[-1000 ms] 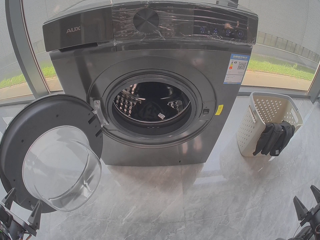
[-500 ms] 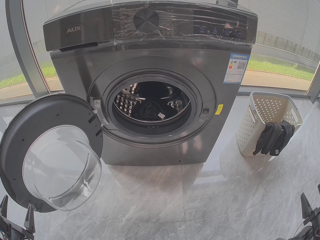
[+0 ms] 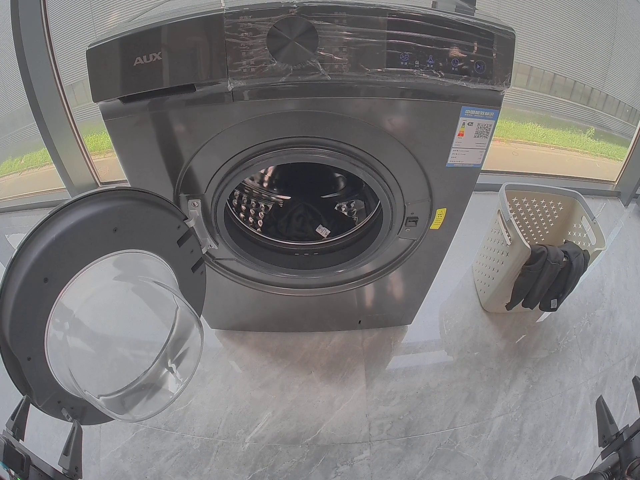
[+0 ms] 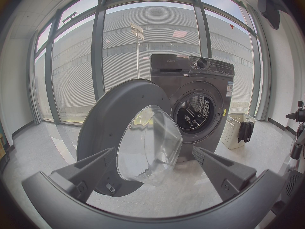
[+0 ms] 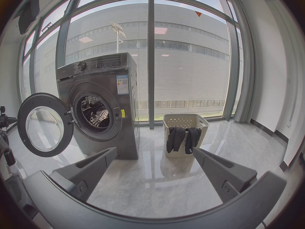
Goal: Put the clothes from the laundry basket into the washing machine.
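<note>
Mid-floor, by the windows: washer (image 3: 300,121), door (image 3: 100,248) swung open to the left. Dark garment (image 3: 300,218) low in the drum, shape hard to make out. Right of the washer, near the floor's right edge: basket (image 3: 533,198), dark clothes (image 3: 550,275) draped over its near rim. Near left corner: left pincer (image 3: 43,431) spread wide, close before the door. Near right corner: right pincer (image 3: 620,405) wide too, partly cut off.

Open door (image 3: 100,235) stands left of the unblocked drum mouth (image 3: 303,211); bare floor (image 3: 373,395) fronts the laundry basket (image 3: 493,261).
</note>
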Motion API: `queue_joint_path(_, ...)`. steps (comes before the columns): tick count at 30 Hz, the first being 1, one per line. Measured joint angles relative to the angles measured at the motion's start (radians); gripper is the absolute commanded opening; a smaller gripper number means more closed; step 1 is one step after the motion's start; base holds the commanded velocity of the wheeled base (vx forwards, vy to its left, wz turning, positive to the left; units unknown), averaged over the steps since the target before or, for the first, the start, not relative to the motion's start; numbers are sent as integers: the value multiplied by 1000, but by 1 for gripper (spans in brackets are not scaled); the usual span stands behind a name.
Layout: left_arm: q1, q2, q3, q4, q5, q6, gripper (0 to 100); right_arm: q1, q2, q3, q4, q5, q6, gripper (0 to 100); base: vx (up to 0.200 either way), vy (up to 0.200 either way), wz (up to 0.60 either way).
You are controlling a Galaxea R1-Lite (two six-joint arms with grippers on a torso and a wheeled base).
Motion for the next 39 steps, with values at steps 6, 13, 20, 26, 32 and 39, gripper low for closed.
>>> queue_joint_path(6,-2,-1,0,5,-11,-12,100,-10,-9,1,13,103,-1,100,0,-33,0)
queue_joint_path(13,-3,-1,0,7,-15,-15,100,-11,-11,3,4,78,-7,100,0,-200,0)
queue_joint_path(20,-3,-1,0,6,-14,-20,100,-10,-11,3,3,78,-7,100,0,-200,0)
queue_joint_path(26,-3,0,0,7,-13,-22,100,-10,-11,3,3,77,-7,100,0,-200,0)
queue_joint_path(32,-4,0,0,7,-13,-21,100,-10,-11,3,3,77,-7,100,0,-200,0)
queue_joint_path(39,-3,1,0,6,-15,-19,100,-10,-11,3,2,77,-7,100,0,-200,0)
